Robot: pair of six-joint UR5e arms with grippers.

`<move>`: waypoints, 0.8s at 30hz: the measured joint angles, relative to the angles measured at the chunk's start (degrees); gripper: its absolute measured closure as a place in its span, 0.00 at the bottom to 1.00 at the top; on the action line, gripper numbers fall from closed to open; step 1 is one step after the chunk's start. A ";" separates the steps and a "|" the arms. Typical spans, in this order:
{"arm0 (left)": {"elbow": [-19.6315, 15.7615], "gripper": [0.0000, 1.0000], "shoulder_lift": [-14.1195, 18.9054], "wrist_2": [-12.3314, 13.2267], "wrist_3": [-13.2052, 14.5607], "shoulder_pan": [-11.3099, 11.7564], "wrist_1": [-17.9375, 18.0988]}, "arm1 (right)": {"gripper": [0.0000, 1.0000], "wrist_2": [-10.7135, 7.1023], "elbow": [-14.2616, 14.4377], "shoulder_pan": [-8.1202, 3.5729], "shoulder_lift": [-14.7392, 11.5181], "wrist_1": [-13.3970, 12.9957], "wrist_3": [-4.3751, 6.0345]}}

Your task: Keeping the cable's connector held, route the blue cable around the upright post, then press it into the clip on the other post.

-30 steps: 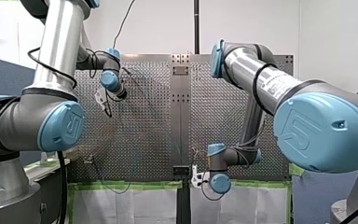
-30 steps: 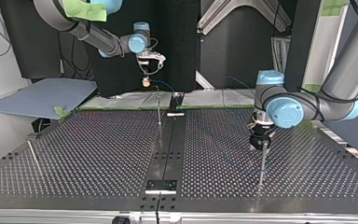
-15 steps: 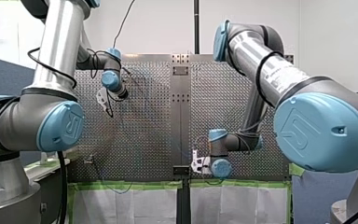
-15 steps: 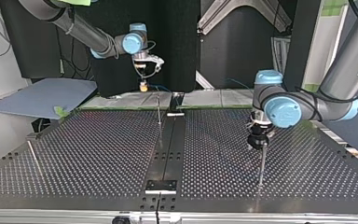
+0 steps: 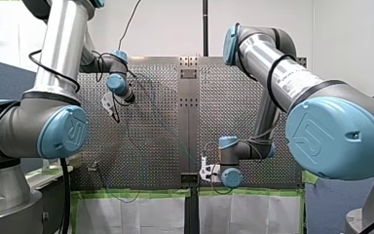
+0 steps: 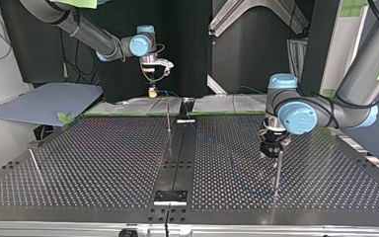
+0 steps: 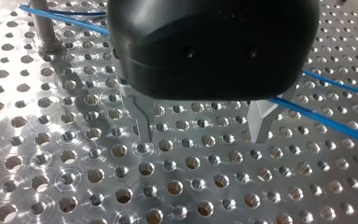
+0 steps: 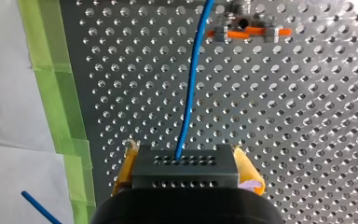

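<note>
In the right wrist view my right gripper is shut, its yellow pads on either side of the dark perforated connector. The blue cable runs from the connector over the table toward an orange clip. At the top view's left my right gripper hangs above the table's far edge. My left gripper stands open just above the holes, its metal fingers empty. The cable passes behind them, and an upright post stands beside it. That post rises right beside my left gripper.
The perforated table carries a thin post near the middle and a short one at the top view's left. A black centre rail ends in a bracket. Green tape and white paper line the table's edge.
My right gripper, connector in it, rose from the table's edge and shifted toward the top view's left, then held still. My left gripper crept slightly toward the top view's left beside the post.
</note>
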 joint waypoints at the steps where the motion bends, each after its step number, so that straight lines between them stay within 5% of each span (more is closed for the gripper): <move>1: 0.00 0.00 -0.01 0.12 -0.41 0.00 0.00 | 1.00 -0.01 0.00 -0.03 0.07 -0.06 0.00; 24: -2.16 0.00 0.18 -0.58 -11.06 1.48 -2.34 | 1.00 -0.02 -0.02 -0.37 0.57 -0.33 -0.15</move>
